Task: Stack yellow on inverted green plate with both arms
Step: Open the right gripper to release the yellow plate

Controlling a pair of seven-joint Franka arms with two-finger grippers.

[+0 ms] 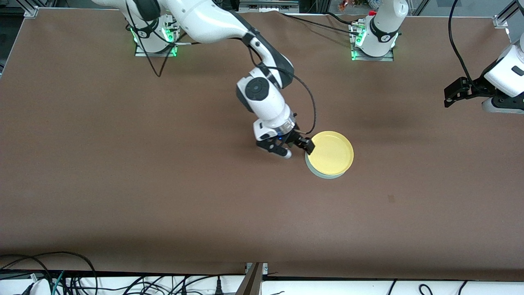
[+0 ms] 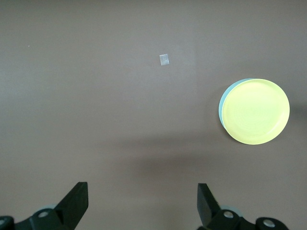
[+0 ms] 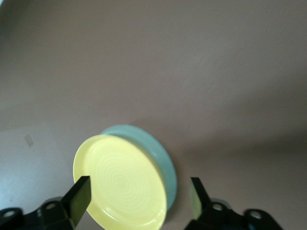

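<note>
The yellow plate [image 1: 330, 152] lies right side up on the pale green plate [image 1: 323, 173], of which only a thin rim shows beneath it. My right gripper [image 1: 298, 149] is open, well above the stack's rim on the side toward the right arm's end of the table. In the right wrist view the yellow plate [image 3: 120, 182] and the green plate [image 3: 160, 155] show between the spread fingers [image 3: 79, 196], and neither plate is gripped. My left gripper [image 1: 450, 96] waits open and empty in the air at the left arm's end of the table. The left wrist view shows the stack [image 2: 254, 111] far off.
The brown table [image 1: 163, 184] is bare around the stack apart from a small pale mark [image 1: 391, 198], nearer to the front camera than the plates, also in the left wrist view [image 2: 164, 59]. Cables lie along the table's front edge [image 1: 123, 282].
</note>
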